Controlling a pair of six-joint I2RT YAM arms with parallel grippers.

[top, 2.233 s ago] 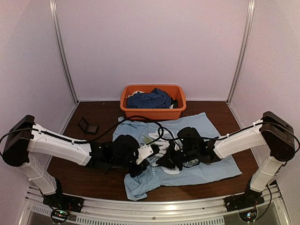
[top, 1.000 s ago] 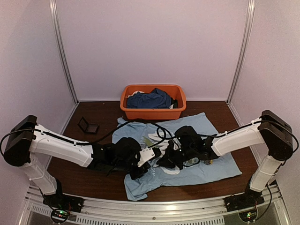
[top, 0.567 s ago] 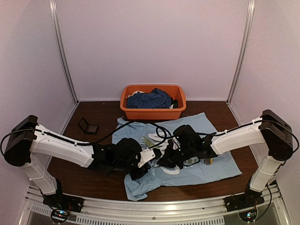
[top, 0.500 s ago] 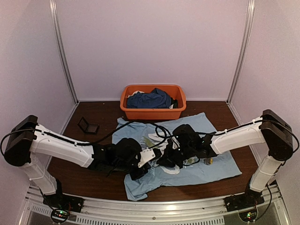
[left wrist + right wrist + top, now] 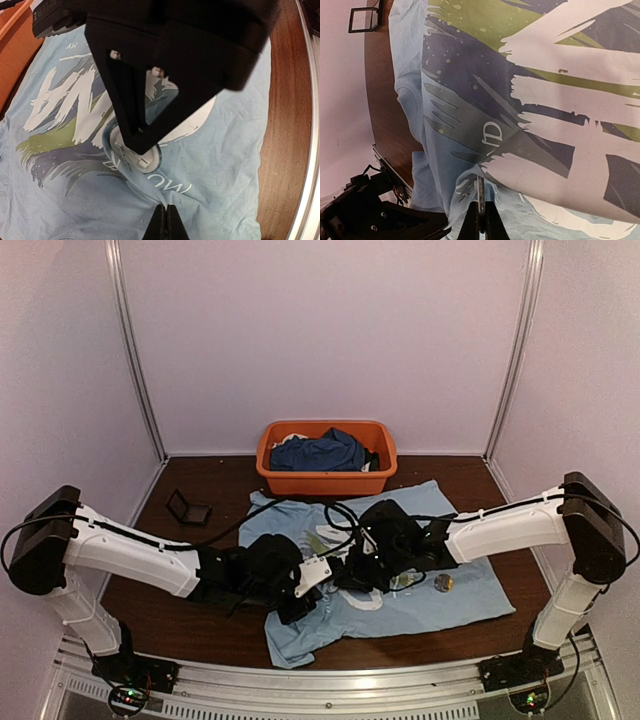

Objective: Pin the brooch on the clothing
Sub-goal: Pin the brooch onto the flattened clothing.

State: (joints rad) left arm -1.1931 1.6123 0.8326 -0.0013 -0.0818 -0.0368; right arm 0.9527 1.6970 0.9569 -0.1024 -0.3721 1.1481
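the brooch (image 5: 443, 582) lies on the light blue t-shirt (image 5: 478, 598).

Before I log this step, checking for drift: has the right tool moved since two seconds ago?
Yes: from above, the right tool turned nearly in place above the T-shirt, staying below the right half of the orange basin, uncovering the brooch.

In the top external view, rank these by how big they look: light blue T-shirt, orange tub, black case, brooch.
1. light blue T-shirt
2. orange tub, clearly smaller though it sits farther back
3. black case
4. brooch, a tiny disc lying on the shirt
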